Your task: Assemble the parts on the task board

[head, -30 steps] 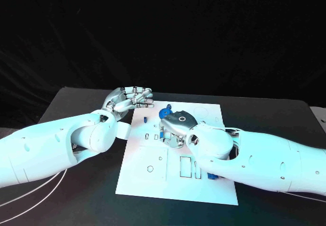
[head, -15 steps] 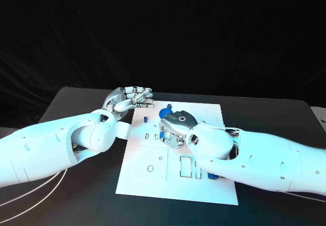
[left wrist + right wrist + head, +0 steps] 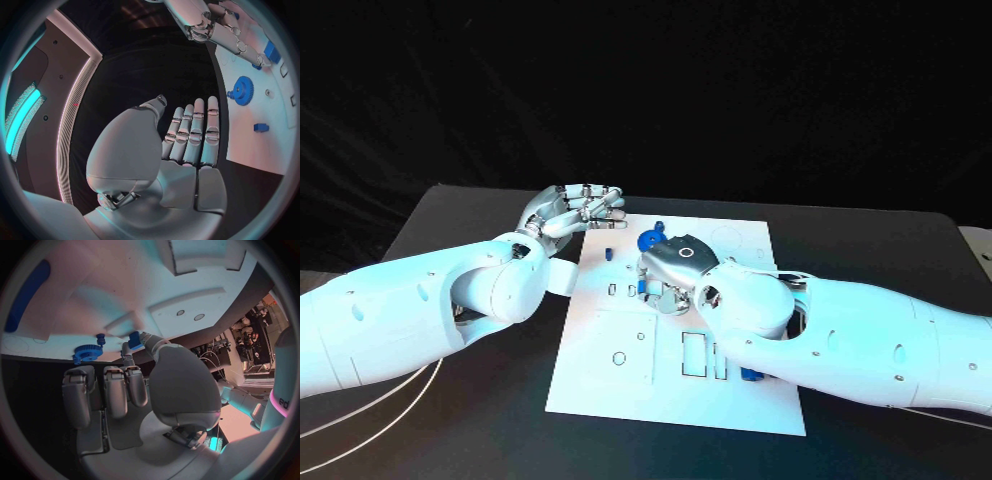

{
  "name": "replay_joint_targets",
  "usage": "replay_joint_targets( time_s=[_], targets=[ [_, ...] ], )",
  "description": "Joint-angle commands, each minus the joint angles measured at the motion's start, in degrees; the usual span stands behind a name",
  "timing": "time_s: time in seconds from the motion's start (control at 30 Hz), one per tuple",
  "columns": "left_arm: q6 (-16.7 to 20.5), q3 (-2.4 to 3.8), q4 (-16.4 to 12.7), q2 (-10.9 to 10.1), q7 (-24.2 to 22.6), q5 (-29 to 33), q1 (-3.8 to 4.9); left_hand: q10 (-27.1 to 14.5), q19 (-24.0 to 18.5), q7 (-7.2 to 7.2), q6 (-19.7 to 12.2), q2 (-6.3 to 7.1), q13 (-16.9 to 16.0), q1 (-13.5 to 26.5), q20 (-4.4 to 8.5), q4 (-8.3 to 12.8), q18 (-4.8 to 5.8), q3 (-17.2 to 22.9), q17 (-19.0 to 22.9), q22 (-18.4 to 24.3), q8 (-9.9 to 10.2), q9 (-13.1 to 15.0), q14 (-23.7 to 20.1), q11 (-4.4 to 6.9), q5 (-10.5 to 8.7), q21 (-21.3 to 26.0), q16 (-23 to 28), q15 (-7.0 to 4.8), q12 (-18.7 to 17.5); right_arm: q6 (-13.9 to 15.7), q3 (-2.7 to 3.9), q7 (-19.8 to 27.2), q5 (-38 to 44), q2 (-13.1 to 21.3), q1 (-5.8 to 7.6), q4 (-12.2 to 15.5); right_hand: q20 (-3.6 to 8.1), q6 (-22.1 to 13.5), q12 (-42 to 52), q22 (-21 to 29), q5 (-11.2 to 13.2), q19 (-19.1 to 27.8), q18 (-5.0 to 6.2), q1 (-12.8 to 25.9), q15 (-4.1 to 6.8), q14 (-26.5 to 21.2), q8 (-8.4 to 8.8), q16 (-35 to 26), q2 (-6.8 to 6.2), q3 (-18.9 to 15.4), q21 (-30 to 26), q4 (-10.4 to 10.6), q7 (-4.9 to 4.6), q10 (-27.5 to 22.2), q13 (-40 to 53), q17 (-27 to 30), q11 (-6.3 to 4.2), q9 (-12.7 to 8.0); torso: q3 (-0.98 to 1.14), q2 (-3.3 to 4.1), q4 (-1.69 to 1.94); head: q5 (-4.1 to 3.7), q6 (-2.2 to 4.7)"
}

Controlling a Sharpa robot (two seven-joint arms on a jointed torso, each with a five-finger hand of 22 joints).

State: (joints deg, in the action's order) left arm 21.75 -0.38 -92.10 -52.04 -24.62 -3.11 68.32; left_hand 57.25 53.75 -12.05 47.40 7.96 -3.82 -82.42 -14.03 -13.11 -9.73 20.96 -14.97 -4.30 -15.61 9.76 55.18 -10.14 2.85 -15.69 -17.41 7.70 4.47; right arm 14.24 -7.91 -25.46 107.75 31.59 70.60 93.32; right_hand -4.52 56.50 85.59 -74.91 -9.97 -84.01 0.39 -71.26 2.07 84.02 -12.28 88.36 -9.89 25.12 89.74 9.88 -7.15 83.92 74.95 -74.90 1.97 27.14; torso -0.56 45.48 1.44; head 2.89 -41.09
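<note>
One task board [image 3: 625,375], one blue gear [image 3: 651,241], two hands.

The right robot hand [image 3: 678,268] covered the middle of the task board [image 3: 610,385], so the slots beneath it were hidden. Whether its fingertips [image 3: 132,346] actually pinched the small blue part [image 3: 134,337] could not be told. The right arm hid the board's edge toward the desk's right side, and most of another blue part [image 3: 751,375].

task board [image 3: 603,385] near end bare | blue gear [image 3: 651,241] — far end, beside right hand [image 3: 678,272]
</note>
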Motion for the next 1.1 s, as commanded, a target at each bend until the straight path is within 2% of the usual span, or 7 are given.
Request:
replay_joint_targets(
  time_s=[0.03,0.73,0.87,0.93,1.0,1.07,1.1],
  targets=[
    [-0.97,0.04,-0.09,0.09,-0.3,0.08,0.06,-0.17,0.39,-0.98,-0.52,0.15,0.02,0.6,-0.1,-0.06,-0.82,0.25,-0.05,0.09,0.39,-0.08,-0.13,-0.27,0.13,0.34,0.26,0.2,-0.35,-0.29,-0.01,0.13,0.96,-0.09,0.0,0.0,-0.14,-0.9,-0.58,-15.09,0.34,-5.99,-0.39,0.59,-0.64,4.68,0.59,-0.28,-0.34,-0.09,0.26,0.64,-0.21,2.94,10.95,-8.76,0.66,-0.21,-0.01,0.0,0.03,-0.02,0.02],
    [-0.92,0.04,-0.08,0.02,-0.3,0.08,0.06,-0.19,0.39,-1.0,-0.54,0.15,0.02,0.67,-0.11,-0.06,-0.83,0.26,-0.1,0.11,0.41,-0.08,-0.14,-0.29,0.13,0.38,0.3,0.21,-0.41,-1.21,-0.02,0.56,0.96,-0.24,0.0,-0.12,-0.49,-1.55,-1.04,-15.09,0.55,-5.99,-0.39,1.22,-1.01,4.61,1.15,-0.38,-1.0,-0.53,0.26,1.08,-0.57,2.61,10.59,-8.48,1.0,-0.41,-0.01,0.0,0.0,-0.14,-0.13],
    [-0.93,0.04,-0.08,0.01,-0.3,0.08,0.06,-0.19,0.39,-1.0,-0.54,0.15,0.02,0.67,-0.11,-0.06,-0.83,0.26,-0.1,0.11,0.41,-0.08,-0.14,-0.29,0.13,0.38,0.3,0.21,-0.41,-1.11,-0.02,0.59,0.96,-0.27,0.0,-0.14,-0.67,-1.81,-1.27,-15.09,1.29,-5.99,-0.39,1.72,-1.15,4.59,1.4,-0.41,-1.57,-1.08,0.26,1.45,-0.69,2.44,10.42,-8.4,1.13,-0.49,0.0,0.02,0.0,-0.14,-0.18],
    [-0.93,0.04,-0.07,0.01,-0.3,0.08,0.06,-0.19,0.39,-1.0,-0.54,0.15,0.02,0.67,-0.11,-0.06,-0.83,0.26,-0.1,0.11,0.41,-0.08,-0.14,-0.29,0.13,0.38,0.3,0.21,-0.41,-0.95,-0.02,0.57,0.96,-0.26,0.0,-0.14,-0.8,-2.23,-1.48,-15.09,3.01,-5.99,-0.39,2.14,-1.26,4.57,1.72,-0.45,-2.02,-1.82,0.26,1.88,-0.78,2.29,10.27,-8.31,1.24,-0.58,0.0,0.02,0.0,-0.14,-0.18],
    [-0.94,0.04,-0.06,0.01,-0.31,0.08,0.06,-0.19,0.39,-1.0,-0.54,0.15,0.02,0.67,-0.11,-0.06,-0.83,0.26,-0.1,0.11,0.41,-0.08,-0.14,-0.29,0.13,0.38,0.3,0.21,-0.41,-0.63,-0.02,0.41,1.0,-0.24,0.0,-0.14,-0.96,-3.07,-1.72,-15.09,4.43,-5.99,-0.39,2.73,-1.39,4.57,2.31,-0.45,-2.85,-3.85,0.26,2.7,-0.96,2.11,10.09,-8.35,1.41,-0.74,0.01,0.01,0.02,-0.13,-0.18],
    [-0.94,0.04,-0.05,0.01,-0.31,0.08,0.06,-0.19,0.39,-1.0,-0.54,0.15,0.02,0.67,-0.11,-0.06,-0.83,0.26,-0.1,0.11,0.41,-0.08,-0.14,-0.29,0.13,0.38,0.3,0.21,-0.41,-0.1,-0.02,0.25,1.07,-0.21,0.0,-0.1,-1.38,-4.89,-2.09,-15.09,5.47,-5.99,-0.39,2.11,-1.9,4.56,3.67,-0.48,-2.57,-8.95,0.26,4.58,-1.57,1.81,9.8,-8.31,1.99,-1.13,0.01,0.01,0.02,-0.13,-0.18],
    [-0.95,0.04,-0.05,0.01,-0.31,0.08,0.06,-0.19,0.39,-1.0,-0.54,0.15,0.02,0.67,-0.11,-0.06,-0.83,0.26,-0.1,0.11,0.41,-0.08,-0.14,-0.29,0.13,0.38,0.3,0.21,-0.41,0.25,-0.02,0.18,1.1,-0.18,0.0,-0.07,-1.63,-5.75,-2.36,-15.09,6.12,-5.99,-0.39,1.64,-2.13,4.55,4.41,-0.5,-2.43,-13.38,0.26,6.63,-1.9,1.6,9.58,-8.25,2.29,-1.36,0.01,0.01,0.02,-0.13,-0.18]
  ],
)
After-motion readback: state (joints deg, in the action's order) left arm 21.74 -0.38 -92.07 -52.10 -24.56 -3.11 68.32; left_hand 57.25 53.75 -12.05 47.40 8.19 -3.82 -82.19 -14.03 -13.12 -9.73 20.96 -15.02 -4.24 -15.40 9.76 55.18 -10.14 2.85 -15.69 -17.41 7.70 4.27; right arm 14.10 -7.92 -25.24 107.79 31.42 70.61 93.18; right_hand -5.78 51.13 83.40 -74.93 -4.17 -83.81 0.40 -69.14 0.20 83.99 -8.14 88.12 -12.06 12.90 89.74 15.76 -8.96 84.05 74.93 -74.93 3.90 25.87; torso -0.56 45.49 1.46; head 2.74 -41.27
